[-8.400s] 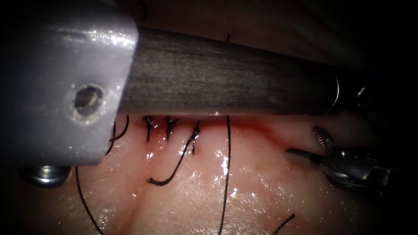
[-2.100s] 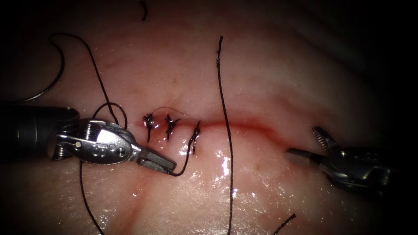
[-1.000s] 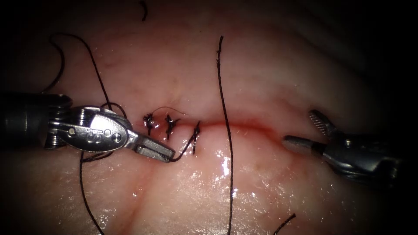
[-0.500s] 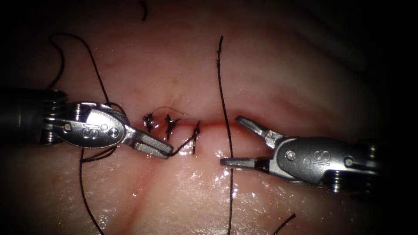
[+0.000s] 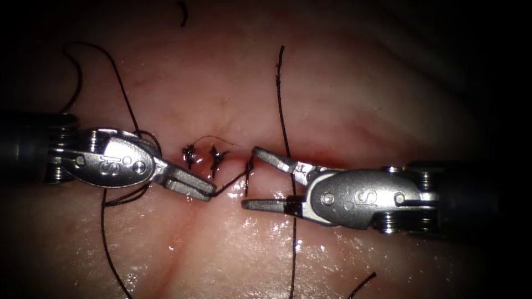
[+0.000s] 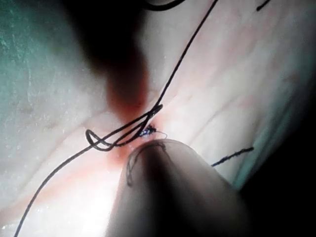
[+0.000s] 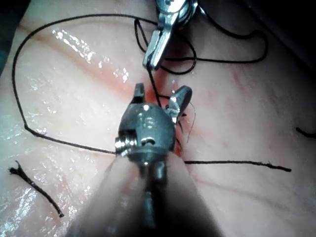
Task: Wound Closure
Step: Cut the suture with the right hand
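A: Left to right, endoscope view. Left pincer (image 5: 202, 191) has its jaws closed on the thread tail (image 5: 230, 181) of the third stitch (image 5: 249, 166). That tail runs from the jaw tips toward 2 o'clock, up to the knot on the cut (image 5: 332, 160).

B: Needle?

A: Can't make it out for certain. There's a dark curve at the far left edge, 10 o'clock from the left pincer, but it could be thread. Neither tool holds a needle.

B: Stitches?

A: Three knots on the cut: first stitch (image 5: 189, 153), second stitch (image 5: 215, 154), then the third. All sit at 11 to 2 o'clock from the left pincer tips.

B: Right side?

A: Right pincer (image 5: 250, 177) is wide open and holds nothing. Half a second ago it sat further right; it has moved in, and its jaws now bracket the third stitch, one at 12 o'clock of the held tail's upper end, one at 6. A loose thread (image 5: 284, 127) runs 12 to 6 across the tissue (image 5: 354, 88), crossing behind that tool's jaws. In the right wrist view the right pincer (image 7: 160, 96) also stands spread, the left tool's jaws just beyond it at 12 o'clock.

B: Key relation?

A: The held tail's long axis runs 8 to 2 o'clock. It lies at 9 o'clock from the right pincer, just beside its tips. The right arm is the free one, and it's the one that cuts.
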### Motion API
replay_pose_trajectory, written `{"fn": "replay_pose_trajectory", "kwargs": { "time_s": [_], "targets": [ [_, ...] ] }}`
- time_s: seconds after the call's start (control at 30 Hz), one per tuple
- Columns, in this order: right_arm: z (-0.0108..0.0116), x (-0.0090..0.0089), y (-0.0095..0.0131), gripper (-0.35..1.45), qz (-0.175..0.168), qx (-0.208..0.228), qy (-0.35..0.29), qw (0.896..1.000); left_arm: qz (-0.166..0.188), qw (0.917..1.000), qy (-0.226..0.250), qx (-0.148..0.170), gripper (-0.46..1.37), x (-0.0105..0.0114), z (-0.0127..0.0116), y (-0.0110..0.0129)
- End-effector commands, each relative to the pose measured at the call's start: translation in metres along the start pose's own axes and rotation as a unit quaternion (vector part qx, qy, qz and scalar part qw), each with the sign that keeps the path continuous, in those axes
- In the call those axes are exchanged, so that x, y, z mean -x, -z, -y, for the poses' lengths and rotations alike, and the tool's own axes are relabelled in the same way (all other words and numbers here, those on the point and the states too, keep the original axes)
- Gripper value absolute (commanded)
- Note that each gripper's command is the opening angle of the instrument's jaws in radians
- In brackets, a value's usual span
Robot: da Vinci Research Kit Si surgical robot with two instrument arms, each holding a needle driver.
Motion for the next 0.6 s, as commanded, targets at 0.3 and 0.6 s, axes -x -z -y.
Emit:
{"fn": "replay_pose_trajectory", "kwargs": {
  "time_s": [0.3,0.6],
  "targets": [
    [0.0008,0.0016,-0.0029,0.88,0.007,0.01,0.016,1.0,0.0,1.0,0.0,0.001,-0.35,0.0,0.0,-0.0001],
    [0.002,0.002,-0.006,1.0,0.01,0.016,0.031,0.999,0.001,1.0,0.0,0.003,-0.35,0.0,0.0001,-0.0001]
  ]
}}
